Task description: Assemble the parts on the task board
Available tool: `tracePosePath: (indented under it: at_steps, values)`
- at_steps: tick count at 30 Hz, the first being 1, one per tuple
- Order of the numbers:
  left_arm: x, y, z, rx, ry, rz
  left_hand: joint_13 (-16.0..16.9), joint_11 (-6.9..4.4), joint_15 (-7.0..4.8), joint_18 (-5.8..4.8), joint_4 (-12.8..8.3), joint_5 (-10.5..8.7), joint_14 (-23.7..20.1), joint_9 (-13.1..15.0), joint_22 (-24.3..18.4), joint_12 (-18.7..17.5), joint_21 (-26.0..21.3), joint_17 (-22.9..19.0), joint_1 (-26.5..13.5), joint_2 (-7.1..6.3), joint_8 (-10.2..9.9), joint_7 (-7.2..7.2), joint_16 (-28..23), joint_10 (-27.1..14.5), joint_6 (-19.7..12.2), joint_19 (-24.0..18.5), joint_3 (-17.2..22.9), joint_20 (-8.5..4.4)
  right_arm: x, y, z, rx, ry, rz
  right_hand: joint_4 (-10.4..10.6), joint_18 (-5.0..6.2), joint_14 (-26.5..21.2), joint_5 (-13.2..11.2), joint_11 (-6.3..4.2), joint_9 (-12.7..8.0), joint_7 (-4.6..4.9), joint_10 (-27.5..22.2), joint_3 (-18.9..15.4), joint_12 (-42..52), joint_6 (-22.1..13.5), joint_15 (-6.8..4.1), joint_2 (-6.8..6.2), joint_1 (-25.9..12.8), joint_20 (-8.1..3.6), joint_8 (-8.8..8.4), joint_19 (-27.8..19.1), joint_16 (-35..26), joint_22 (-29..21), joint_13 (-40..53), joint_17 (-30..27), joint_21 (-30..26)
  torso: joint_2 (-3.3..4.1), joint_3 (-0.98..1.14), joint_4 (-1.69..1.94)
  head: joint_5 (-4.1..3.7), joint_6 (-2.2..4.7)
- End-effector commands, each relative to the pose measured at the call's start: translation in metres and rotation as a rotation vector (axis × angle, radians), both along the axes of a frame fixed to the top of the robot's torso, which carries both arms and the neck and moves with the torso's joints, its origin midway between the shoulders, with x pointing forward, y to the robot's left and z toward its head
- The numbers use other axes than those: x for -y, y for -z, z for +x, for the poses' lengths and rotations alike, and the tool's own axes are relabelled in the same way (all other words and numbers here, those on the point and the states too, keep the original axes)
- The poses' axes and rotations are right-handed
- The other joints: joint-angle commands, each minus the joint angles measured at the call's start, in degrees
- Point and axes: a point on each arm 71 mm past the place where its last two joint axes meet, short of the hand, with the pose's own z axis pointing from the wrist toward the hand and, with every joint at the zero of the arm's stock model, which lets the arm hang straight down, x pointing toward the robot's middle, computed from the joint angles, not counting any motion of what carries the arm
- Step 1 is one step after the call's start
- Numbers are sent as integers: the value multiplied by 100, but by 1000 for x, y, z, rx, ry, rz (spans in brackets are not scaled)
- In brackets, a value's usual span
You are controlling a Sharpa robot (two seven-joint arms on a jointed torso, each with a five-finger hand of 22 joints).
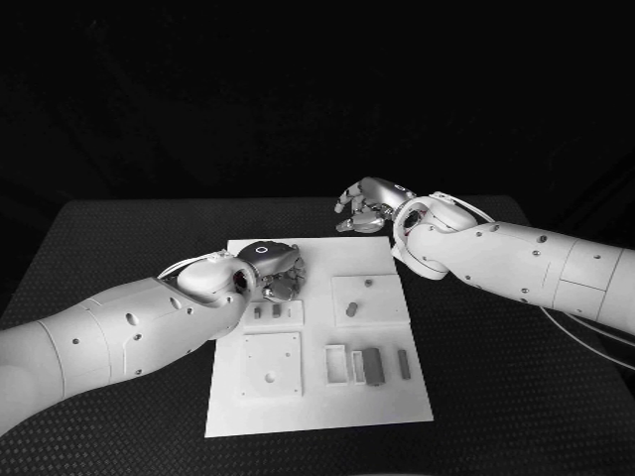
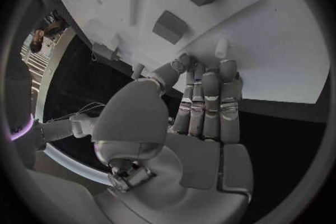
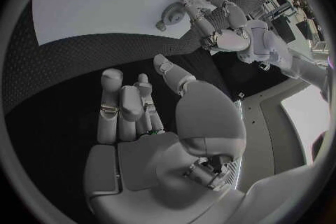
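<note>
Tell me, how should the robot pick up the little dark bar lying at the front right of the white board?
Probably from straight above, pinching the dark bar across its two long sides. It lies flat and narrow on the task board, with a similar piece close beside it, so fingertips need care on that side.

left hand (image 1: pixel 268 270): fingers (image 2: pixel 203 95) together, curled | right hand (image 1: pixel 368 206): fingers (image 3: pixel 122 106) loosely curled, holding nothing

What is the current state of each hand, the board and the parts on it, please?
Left hand: over the task board's far left part, fingers curled and together, nothing held.
Right hand: above the bare table beyond the board, fingers curled, holding nothing.
Task board: flat on the table.
Parts: lying on the board, ungripped.
</note>
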Motion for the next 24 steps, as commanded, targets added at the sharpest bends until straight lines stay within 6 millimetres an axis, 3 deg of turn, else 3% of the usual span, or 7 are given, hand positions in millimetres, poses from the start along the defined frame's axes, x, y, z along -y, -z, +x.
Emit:
tracePosePath:
  at_steps: [1,24]
  values:
    - [-8,19,-2,-64,-23,113,-9,14,10,421,3,-2,37,-9,120,20,26,5,46,4,25,-7,28,55,21,38,26,4,-2,0,0,-3,-14,-2,43,179,-22,18,12,-9,81,-28,5,33,-30,9,15,-52,-35,-37,-6,-39,102,-7,8,-32,1,2,-2,1,-5]
    - [-7,27,-5,-79,-2,183,2,1,-1,413,16,-3,70,-24,117,10,39,-2,26,41,67,-28,31,92,70,58,37,-9,-2,0,-1,-3,-15,0,52,179,-22,18,12,-10,81,-27,6,35,-30,9,15,-60,-36,-37,-5,-40,102,-8,9,-34,0,5,-1,-23,-39]
